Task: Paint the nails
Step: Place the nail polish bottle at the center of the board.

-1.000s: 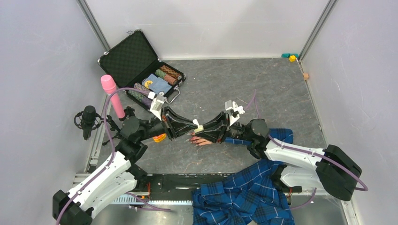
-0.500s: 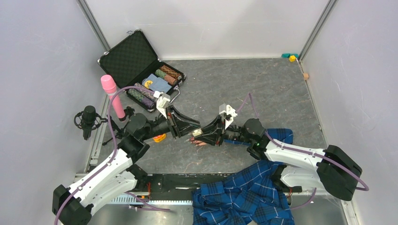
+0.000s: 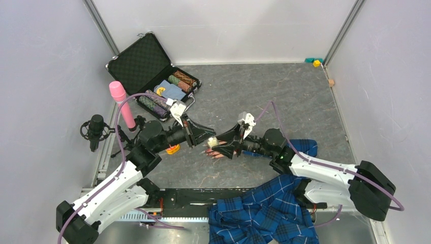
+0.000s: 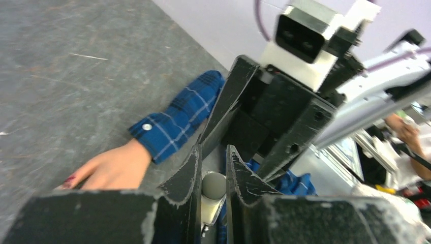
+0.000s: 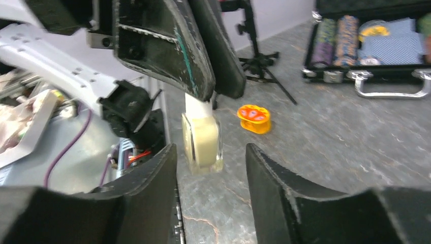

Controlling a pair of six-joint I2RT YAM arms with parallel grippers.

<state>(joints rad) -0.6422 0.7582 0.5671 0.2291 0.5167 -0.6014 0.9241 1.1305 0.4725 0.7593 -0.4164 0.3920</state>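
Bottle (image 5: 202, 143): cap (image 5: 197, 107) is clamped by left end effector (image 4: 213, 168) | right end effector (image 5: 211, 155) is held open around bottle, not touching | bottle is best gripped squarely below cap.

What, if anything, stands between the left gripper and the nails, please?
The small clear bottle: the left gripper holds it by its white cap, and the open right gripper flanks it. The nails lie close by, with nothing else visible between.

Left arm (image 3: 114, 185) and right arm (image 3: 325, 170) showing white shells, black joints. Purple cable (image 3: 118, 114) looping along each. Left gripper (image 4: 213, 152) wearing black wedge fingers (image 4: 243, 178), edges chipped whitish.
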